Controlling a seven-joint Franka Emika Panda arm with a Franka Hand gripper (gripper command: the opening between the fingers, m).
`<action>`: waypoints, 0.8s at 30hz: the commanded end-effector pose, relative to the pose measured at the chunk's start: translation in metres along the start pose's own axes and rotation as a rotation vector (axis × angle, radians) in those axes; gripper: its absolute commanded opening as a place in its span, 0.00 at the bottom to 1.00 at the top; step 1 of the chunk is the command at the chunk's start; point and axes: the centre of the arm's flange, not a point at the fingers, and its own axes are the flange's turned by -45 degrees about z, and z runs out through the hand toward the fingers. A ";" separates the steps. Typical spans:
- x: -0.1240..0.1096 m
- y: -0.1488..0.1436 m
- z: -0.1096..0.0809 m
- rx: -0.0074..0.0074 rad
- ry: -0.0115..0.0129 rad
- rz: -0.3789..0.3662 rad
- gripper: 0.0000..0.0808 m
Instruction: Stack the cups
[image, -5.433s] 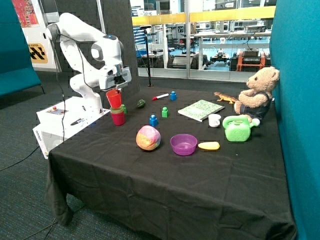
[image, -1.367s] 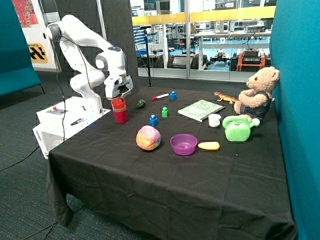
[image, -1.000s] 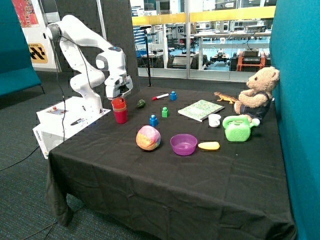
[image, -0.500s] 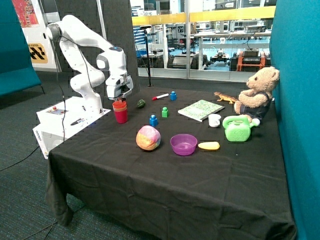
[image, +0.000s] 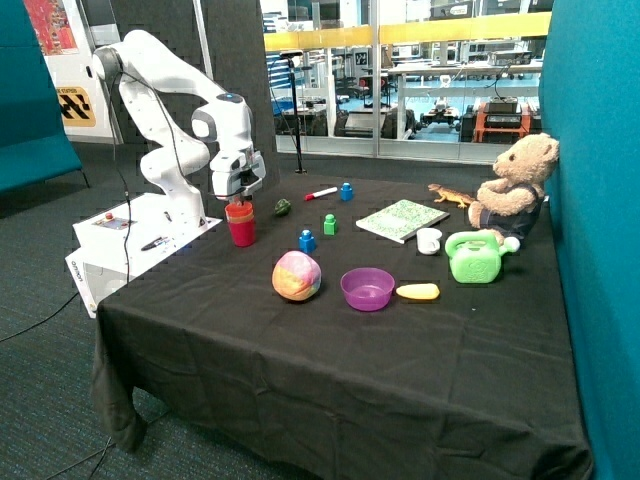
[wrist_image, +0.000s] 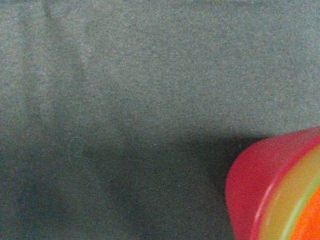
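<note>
The three cups stand nested in one stack on the black cloth at the table's far corner, near the robot's base. The pink-magenta cup (image: 241, 235) is at the bottom and the orange cup (image: 238, 210) on top. The green one shows only as a thin rim in the wrist view (wrist_image: 287, 212), between the pink-magenta wall (wrist_image: 245, 185) and the orange inside (wrist_image: 311, 226). My gripper (image: 238, 200) hangs straight down, right at the rim of the orange cup.
Nearby on the black table (image: 300, 340) are a dark green object (image: 283, 207), a blue block (image: 307, 241), a green block (image: 330, 224) and a multicoloured ball (image: 296, 275). A purple bowl (image: 367, 288), a white mug (image: 429, 241), a book (image: 402, 220) and a teddy bear (image: 515, 190) are further off.
About five seconds ago the orange cup hung tilted in my gripper above the green and pink-magenta cups. It now sits nested in the stack. The gripper has barely moved in the last second.
</note>
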 end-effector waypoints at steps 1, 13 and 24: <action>-0.002 0.002 -0.012 -0.0004 -0.0065 -0.014 0.92; 0.000 -0.007 -0.026 -0.0002 -0.0065 -0.076 0.88; 0.014 -0.029 -0.031 0.0001 -0.0065 -0.161 0.87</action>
